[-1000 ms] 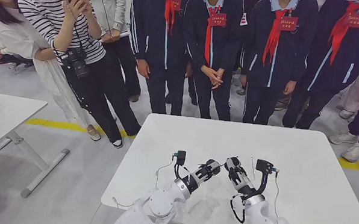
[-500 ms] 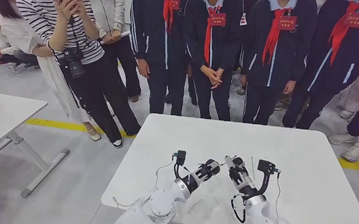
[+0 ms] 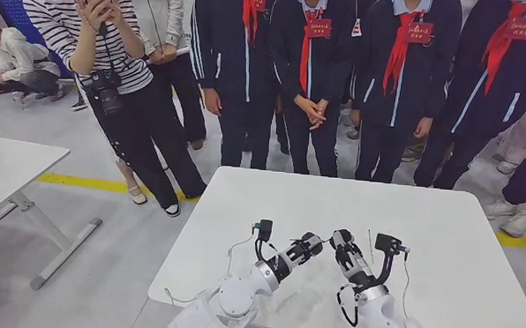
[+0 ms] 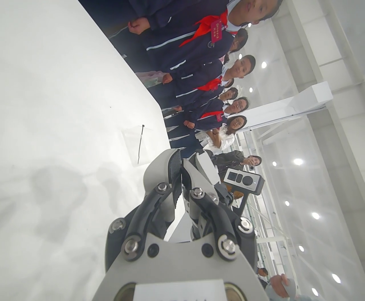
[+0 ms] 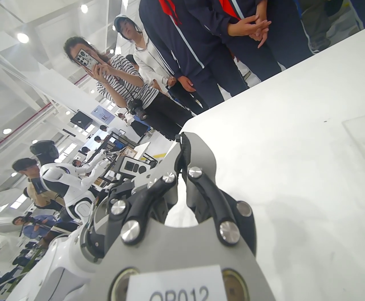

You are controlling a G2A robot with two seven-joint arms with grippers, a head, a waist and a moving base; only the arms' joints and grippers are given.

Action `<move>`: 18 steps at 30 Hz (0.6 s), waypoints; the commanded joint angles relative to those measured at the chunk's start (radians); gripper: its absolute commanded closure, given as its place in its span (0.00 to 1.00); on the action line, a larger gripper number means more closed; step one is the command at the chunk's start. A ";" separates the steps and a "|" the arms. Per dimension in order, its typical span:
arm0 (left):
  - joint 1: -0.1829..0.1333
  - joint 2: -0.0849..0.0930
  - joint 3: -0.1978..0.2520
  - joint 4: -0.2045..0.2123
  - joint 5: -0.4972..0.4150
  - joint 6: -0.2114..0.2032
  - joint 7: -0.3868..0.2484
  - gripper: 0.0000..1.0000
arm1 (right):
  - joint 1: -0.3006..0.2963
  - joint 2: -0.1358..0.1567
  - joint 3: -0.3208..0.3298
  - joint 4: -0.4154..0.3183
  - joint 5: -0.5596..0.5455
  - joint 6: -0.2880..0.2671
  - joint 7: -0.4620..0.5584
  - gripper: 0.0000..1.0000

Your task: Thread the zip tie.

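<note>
At the near side of the white desk [image 3: 420, 206], the fingers [image 4: 174, 168] of the left gripper [image 4: 184, 162] are closed on a thin black zip tie, and the fingers [image 5: 185, 150] of the right gripper [image 5: 180, 142] are likewise closed on it. Both grippers hang over the desk, tips near each other. Beside the right gripper, touched by neither, another thin black zip tie [image 3: 370, 245] lies flat on a clear sheet [image 4: 131, 149].
</note>
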 commanded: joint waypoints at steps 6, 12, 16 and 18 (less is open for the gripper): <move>0.001 0.000 -0.002 0.000 -0.009 0.006 -0.005 0.47 | -0.001 0.000 0.002 0.001 -0.005 0.003 -0.009 1.00; 0.004 0.001 -0.008 -0.006 -0.008 0.006 0.000 0.41 | -0.003 0.000 0.003 0.001 -0.023 0.021 -0.017 1.00; 0.010 0.002 -0.016 -0.007 -0.011 0.002 0.001 0.60 | -0.005 -0.001 0.004 0.003 -0.030 0.031 -0.027 1.00; 0.013 0.003 -0.019 -0.008 -0.012 0.001 0.002 0.64 | -0.007 -0.001 0.005 0.003 -0.037 0.037 -0.034 1.00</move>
